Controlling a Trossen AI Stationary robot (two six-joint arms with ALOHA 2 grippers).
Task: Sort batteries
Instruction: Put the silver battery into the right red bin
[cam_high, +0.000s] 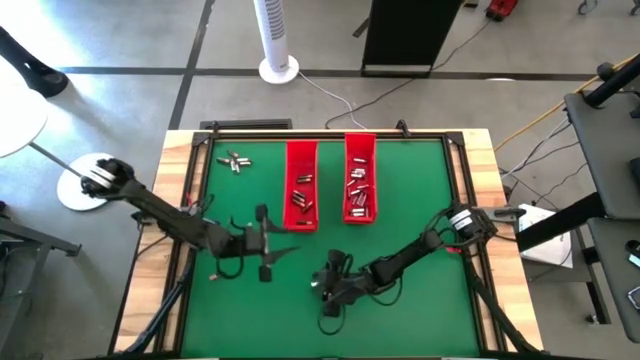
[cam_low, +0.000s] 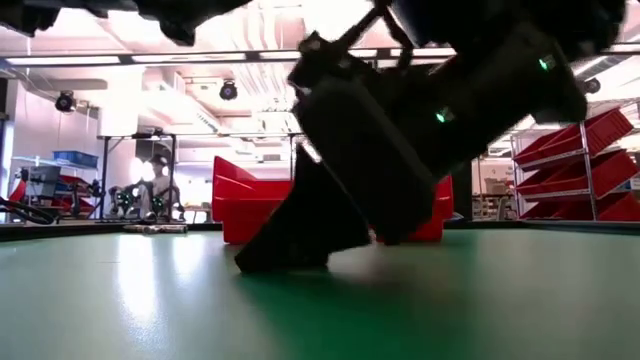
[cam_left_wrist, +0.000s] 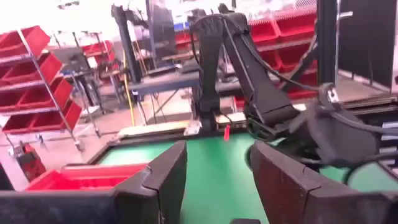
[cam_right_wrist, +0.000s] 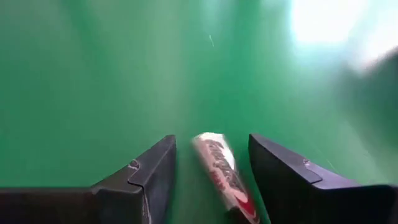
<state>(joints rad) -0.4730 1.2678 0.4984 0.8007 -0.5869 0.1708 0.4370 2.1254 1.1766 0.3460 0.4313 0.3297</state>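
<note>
Fingers of the right gripper (cam_right_wrist: 211, 180) are parted around one battery (cam_right_wrist: 219, 167) lying on the green worktop (cam_right_wrist: 93, 74), not yet clamped. Small, rigid and smooth, it likely rolls; mid-barrel is judged best. Left fingers (cam_left_wrist: 158, 177) stand open, empty.

Green table mat (cam_high: 400, 200), red trays (cam_high: 301, 185), white-and-red battery (cam_right_wrist: 221, 171), dark claw fingers (cam_right_wrist: 146, 177)
</note>
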